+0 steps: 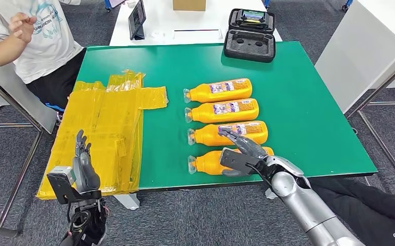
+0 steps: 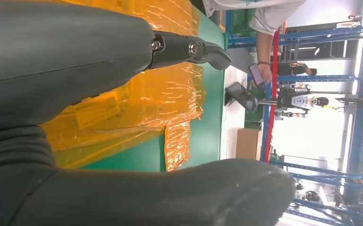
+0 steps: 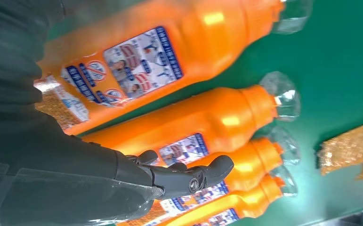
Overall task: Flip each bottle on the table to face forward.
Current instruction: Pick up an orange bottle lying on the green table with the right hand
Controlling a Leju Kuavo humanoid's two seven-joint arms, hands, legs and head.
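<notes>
Four orange bottles lie side by side on the green table [image 1: 308, 113], clear caps pointing left. From far to near they are the first [image 1: 218, 90], second [image 1: 223, 109], third [image 1: 208, 134] and nearest bottle [image 1: 205, 163]. Printed labels face up on the three farther ones. My right hand [image 1: 244, 154] hovers over the nearest bottle's body, fingers stretched out toward the third and gripping nothing. In the right wrist view the nearest bottle [image 3: 170, 52] also shows its label, with my fingers [image 3: 189, 176] over the others. My left hand [image 1: 85, 169] is raised off the table's front left corner, fingers straight and empty.
Crinkled yellow plastic film [image 1: 103, 128] covers the table's left side and overhangs its edge. A black open case [image 1: 250, 36] sits at the far edge. A person in a white shirt [image 1: 36, 41] sits at the far left. A white table [image 1: 185, 23] stands behind.
</notes>
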